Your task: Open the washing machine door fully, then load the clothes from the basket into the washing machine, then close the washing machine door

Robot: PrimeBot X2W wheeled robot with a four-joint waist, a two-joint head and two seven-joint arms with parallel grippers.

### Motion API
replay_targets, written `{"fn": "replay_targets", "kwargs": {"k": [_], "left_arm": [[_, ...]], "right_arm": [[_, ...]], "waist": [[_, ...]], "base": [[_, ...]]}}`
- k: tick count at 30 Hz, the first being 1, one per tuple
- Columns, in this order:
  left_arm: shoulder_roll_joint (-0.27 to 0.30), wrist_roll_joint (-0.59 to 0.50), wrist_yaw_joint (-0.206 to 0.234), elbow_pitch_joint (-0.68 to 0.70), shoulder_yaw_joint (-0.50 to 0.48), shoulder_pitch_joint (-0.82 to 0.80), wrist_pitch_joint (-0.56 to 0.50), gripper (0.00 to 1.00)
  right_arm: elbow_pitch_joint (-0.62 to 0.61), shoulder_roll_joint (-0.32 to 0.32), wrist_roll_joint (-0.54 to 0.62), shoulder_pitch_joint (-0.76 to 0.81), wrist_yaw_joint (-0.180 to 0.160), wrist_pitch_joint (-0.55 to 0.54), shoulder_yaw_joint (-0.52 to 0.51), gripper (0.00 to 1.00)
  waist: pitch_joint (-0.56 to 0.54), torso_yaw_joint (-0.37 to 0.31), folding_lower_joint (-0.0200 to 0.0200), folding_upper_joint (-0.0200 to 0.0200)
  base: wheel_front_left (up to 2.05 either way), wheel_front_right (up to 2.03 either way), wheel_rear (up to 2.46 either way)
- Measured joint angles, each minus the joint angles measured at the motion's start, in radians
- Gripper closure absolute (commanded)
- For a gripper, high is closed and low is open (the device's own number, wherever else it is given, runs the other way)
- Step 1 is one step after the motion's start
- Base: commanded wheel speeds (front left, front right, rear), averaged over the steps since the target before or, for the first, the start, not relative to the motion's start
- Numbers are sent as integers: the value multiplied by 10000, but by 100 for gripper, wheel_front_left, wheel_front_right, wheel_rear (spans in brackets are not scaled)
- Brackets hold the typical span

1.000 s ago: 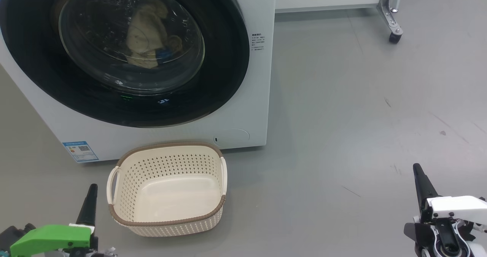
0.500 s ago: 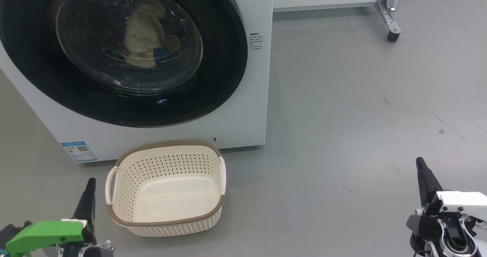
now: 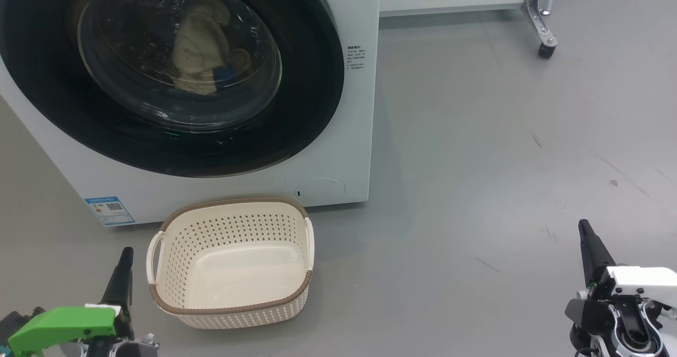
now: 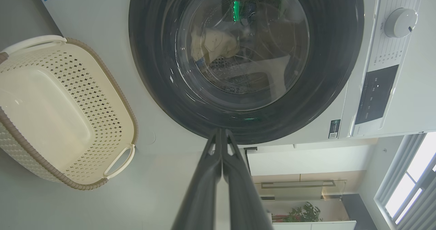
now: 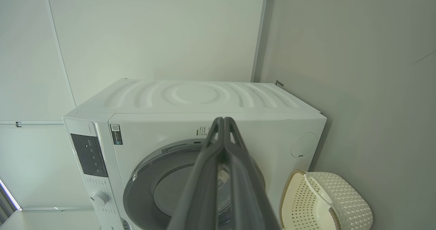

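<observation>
Basket (image 3: 232,309), mouth up, long axis parallel to washing machine (image 3: 349,135) front; left gripper (image 3: 127,252), right gripper (image 3: 583,225) pinched closed, empty.

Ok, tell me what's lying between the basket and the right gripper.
Only bare grey floor, with faint scuff marks. The head view shows that stretch from the basket to the right gripper.

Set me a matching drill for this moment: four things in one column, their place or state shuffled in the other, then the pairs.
Things:
1. washing machine door
2. clothes
3. basket
4. left gripper

States:
A. empty, standing on the floor
B. jaws shut, holding nothing
C. closed flat on the front
D. inside the washing machine

Pairs: 1-C, 2-D, 3-A, 4-B
</observation>
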State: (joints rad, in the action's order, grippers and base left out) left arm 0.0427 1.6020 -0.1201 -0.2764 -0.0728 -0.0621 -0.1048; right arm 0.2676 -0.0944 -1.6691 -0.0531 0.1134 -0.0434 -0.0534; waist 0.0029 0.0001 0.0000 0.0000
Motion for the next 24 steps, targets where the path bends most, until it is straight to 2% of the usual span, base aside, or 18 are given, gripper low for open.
{"fn": "replay_targets", "kwargs": {"k": [24], "left_arm": [[-2, 0, 0, 0, -8, 0, -10, 100]], "right_arm": [[58, 8, 0, -2, 27, -12, -19, 100]], "waist": [[-1, -1, 0, 0]], "base": [[0, 0, 0]]}}
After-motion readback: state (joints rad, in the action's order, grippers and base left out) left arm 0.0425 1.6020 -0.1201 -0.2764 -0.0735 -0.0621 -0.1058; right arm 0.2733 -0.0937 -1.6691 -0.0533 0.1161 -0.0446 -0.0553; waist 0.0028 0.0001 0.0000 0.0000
